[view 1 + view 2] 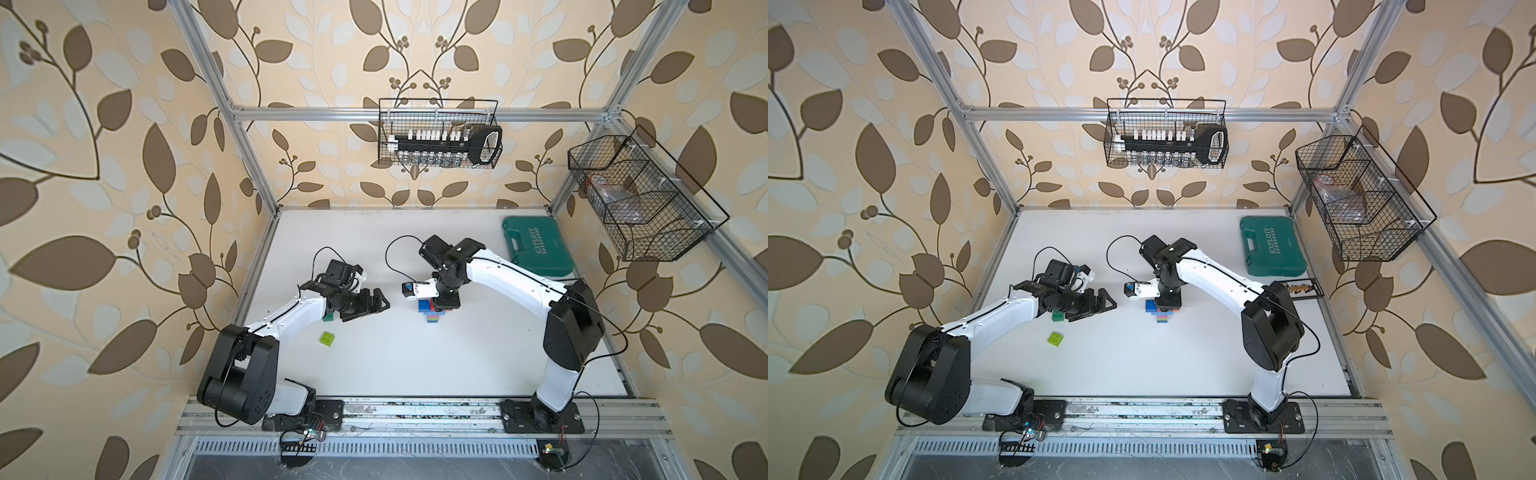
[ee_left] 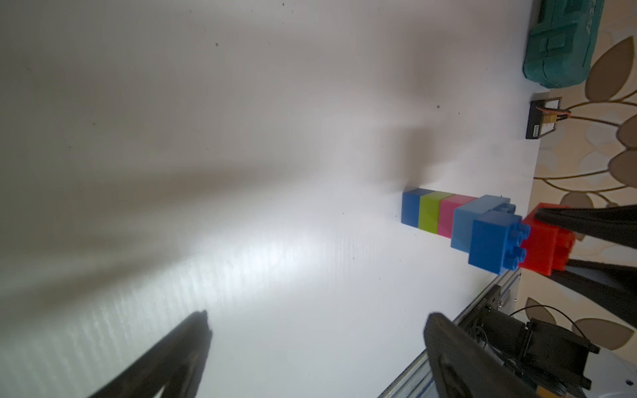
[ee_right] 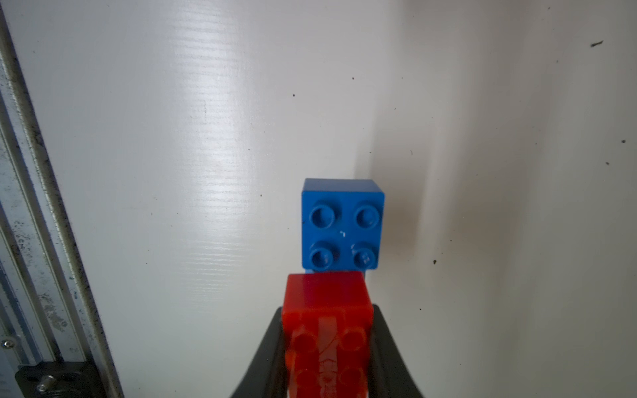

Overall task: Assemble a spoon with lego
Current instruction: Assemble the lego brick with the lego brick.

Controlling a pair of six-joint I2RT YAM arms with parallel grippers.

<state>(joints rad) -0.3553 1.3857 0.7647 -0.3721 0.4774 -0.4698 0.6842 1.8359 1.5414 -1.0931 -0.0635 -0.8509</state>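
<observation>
On the white desk, the left jaws stand wide with nothing between them, low over the left half. A dark green brick lies just beside them, partly hidden under the wrist in both top views, and a lime brick lies loose a little nearer the front rail. Near the middle of the desk stands the spoon, partly built. Its stem is a stack of blue, lime and pink bricks, ending in a light blue brick that carries a blue brick whose four studs face the right wrist camera. The right jaws are clamped on a red brick and hold it against that blue brick at the head end; whether it is pressed home cannot be told. At the back right a teal tool case lies well apart from the bricks, and a wire basket hangs on the right wall
</observation>
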